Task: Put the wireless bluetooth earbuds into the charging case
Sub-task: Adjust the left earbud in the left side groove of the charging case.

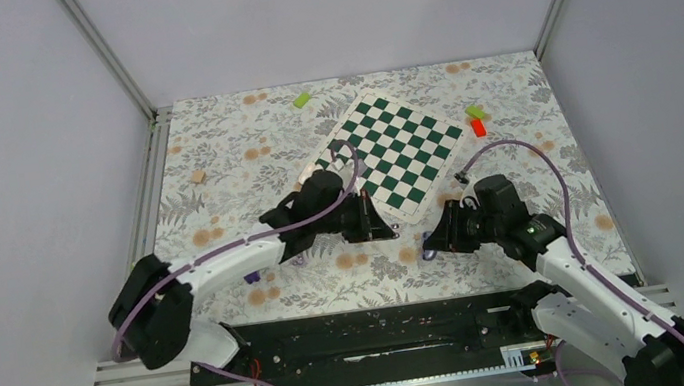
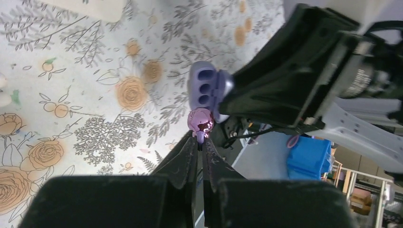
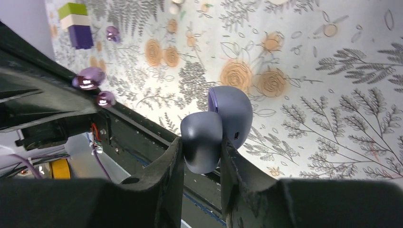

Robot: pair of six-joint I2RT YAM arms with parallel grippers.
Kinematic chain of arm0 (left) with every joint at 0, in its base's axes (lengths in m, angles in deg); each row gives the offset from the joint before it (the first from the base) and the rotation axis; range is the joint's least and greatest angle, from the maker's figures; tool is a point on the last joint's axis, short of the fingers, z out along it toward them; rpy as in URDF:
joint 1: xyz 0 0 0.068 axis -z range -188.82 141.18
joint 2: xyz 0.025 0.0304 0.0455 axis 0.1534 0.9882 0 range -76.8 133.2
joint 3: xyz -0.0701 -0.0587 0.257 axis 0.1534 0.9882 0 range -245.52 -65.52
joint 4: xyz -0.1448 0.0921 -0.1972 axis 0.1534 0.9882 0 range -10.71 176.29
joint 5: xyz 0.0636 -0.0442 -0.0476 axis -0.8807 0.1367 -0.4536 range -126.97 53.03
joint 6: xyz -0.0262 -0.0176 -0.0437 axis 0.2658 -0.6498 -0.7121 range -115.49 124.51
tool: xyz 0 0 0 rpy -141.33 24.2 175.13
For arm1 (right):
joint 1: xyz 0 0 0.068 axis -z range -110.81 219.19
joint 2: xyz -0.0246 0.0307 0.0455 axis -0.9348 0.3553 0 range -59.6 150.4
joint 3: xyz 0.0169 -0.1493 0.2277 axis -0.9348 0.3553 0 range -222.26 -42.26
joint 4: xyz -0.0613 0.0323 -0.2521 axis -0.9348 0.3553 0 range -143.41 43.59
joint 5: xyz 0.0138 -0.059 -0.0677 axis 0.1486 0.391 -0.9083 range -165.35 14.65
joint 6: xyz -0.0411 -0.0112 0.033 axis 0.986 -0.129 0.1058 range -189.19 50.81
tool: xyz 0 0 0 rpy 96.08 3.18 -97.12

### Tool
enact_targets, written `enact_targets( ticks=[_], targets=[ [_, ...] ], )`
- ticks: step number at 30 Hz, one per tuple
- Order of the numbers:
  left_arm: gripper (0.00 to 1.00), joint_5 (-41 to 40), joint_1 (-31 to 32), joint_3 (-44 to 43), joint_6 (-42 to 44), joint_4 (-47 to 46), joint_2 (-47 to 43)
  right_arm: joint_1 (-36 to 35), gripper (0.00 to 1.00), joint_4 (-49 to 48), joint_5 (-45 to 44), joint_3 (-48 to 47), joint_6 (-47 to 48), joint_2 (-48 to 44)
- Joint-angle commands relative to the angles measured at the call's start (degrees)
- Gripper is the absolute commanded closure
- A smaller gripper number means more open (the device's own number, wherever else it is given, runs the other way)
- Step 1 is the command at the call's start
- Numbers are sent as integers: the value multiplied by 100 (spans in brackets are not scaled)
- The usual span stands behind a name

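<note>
Case [image 3: 216, 124] isn't white here: matte lavender-grey pebble, hinged open, small port on side. Right gripper [image 3: 200, 145] fingers clamped on one half, the rest sticking out past tips toward 12.

Earbud [image 2: 199, 119] glossy purple, mirror shine. Left gripper [image 2: 200, 142] fingers almost together, pinching its stem; round head pokes out at 12 of tips. Case opening just at 12 of bud, can't tell if touching.

Both up off cloth [image 1: 214, 171], at 6 of chessboard [image 1: 394, 145]. Small purple blob [image 3: 112, 33] on cloth beside block [image 3: 76, 23].
</note>
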Motion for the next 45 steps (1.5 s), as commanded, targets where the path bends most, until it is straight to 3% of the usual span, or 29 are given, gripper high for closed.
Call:
enact_targets(
  ticks=[1, 10, 27, 45],
  targets=[
    [100, 47, -40, -218, 511, 288, -622, -33, 100, -556, 422, 57, -14, -358],
    [100, 150, 19, -590, 804, 742, -841, -33, 100, -1106, 777, 187, -246, -760],
    [100, 58, 529, -937, 788, 804, -440, -29, 100, -1149, 901, 216, -289, -718],
    [100, -3, 532, -877, 718, 681, -374, -33, 100, -1286, 1081, 262, -362, -754]
  ],
)
